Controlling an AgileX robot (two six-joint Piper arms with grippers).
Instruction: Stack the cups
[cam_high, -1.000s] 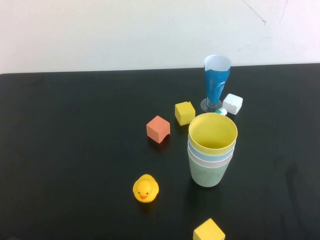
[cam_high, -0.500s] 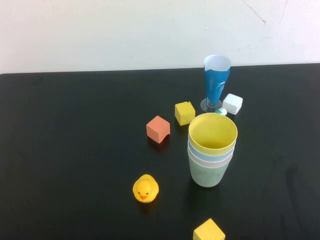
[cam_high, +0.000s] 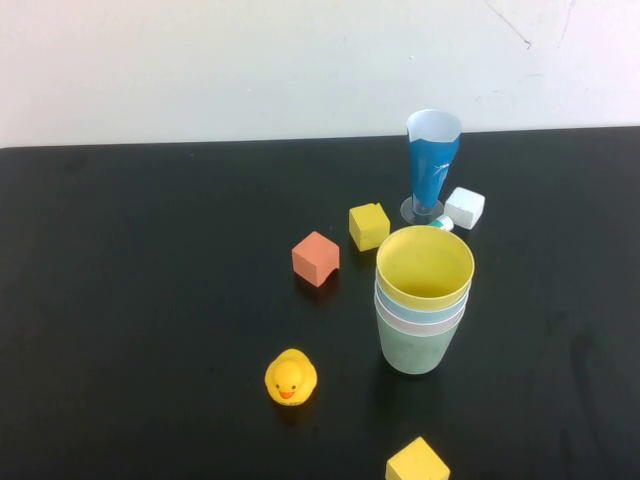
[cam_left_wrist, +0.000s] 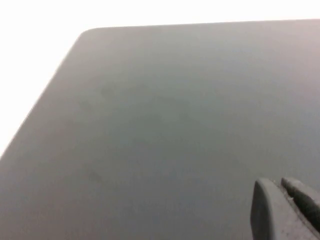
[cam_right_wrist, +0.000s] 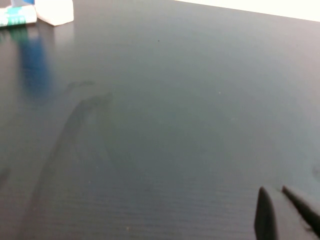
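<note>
Four tapered plastic cups stand nested in one upright stack on the matte black table (cam_high: 150, 300): the green cup (cam_high: 418, 350) at the bottom, then a pink rim (cam_high: 420, 321), a blue rim (cam_high: 422, 303), and the yellow cup (cam_high: 425, 266) on top, its round mouth open. Their walls look smooth and pastel.

Neither arm shows in the high view. The left gripper (cam_left_wrist: 285, 192) appears only in its own wrist view, as two dark rounded fingertips pressed together, with nothing between them. It hangs over a bare stretch of tabletop near a rounded corner, and no cup lies near it. The right gripper (cam_right_wrist: 280, 197) is likewise pressed together on nothing, its thin dark tips side by side over bare table. Well away from it, at the far edge of its view, lie a white block (cam_right_wrist: 54, 11) and a small green-and-white tube (cam_right_wrist: 17, 16); the cup stack is outside that view.

Behind the stack stands a tall blue cone glass (cam_high: 433, 160) on a clear foot, beside the white block and the tube. A yellow cube (cam_high: 369, 226) and an orange notched block (cam_high: 316, 258) sit close to the stack. A glossy yellow duck (cam_high: 291, 378) and another yellow cube (cam_high: 417, 462) sit nearer the camera.
</note>
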